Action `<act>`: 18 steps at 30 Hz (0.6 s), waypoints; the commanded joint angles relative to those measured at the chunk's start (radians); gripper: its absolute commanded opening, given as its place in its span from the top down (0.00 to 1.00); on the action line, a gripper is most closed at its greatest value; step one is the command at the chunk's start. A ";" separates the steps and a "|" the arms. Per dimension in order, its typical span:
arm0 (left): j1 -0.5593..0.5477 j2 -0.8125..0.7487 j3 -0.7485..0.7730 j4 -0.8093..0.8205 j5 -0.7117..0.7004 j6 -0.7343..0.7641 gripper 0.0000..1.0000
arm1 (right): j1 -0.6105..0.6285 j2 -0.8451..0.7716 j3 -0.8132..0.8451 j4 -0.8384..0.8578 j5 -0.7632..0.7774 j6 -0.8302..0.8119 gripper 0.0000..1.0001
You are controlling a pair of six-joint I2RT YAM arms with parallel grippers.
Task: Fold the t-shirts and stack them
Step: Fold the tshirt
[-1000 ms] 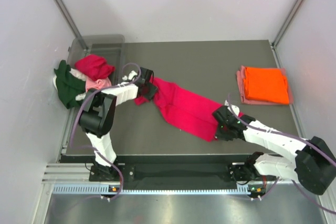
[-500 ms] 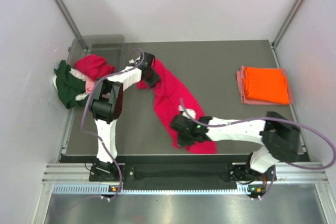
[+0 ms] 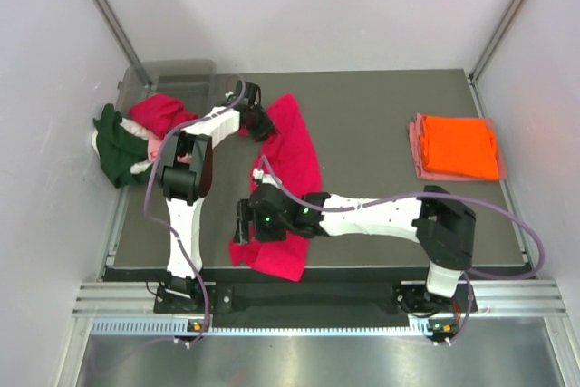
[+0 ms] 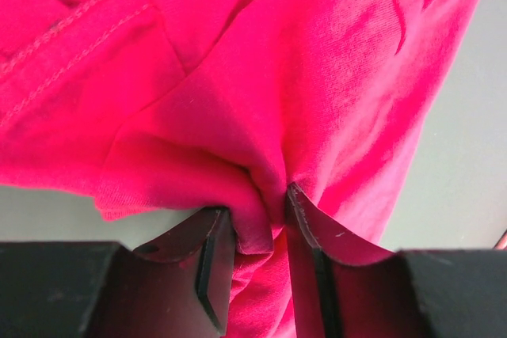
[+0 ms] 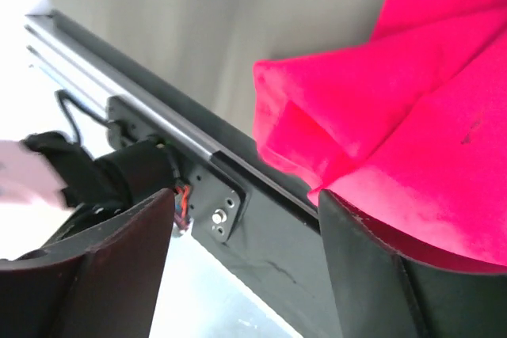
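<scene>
Crimson t-shirt [image 3: 294, 147]: my left pincer [image 4: 257, 219] gripping far edge, right pincer [image 5: 245, 199] hanging open, empty; best tensioning gently, spreading flat on tabletop [image 3: 381, 115].

high overview; wrist close-ups on crimson t-shirt [image 3: 296, 147]

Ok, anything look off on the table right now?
The crimson shirt lies twisted and rumpled, not flat: the left gripper pinches its far end, while its near end sits bunched at the table's front edge beside the open right gripper. The dark green shirt droops past the table's left side.
</scene>
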 commanded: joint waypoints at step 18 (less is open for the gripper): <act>0.061 0.300 0.361 -0.137 0.014 0.203 0.60 | -0.658 -0.406 -0.290 0.019 -0.164 -0.406 0.35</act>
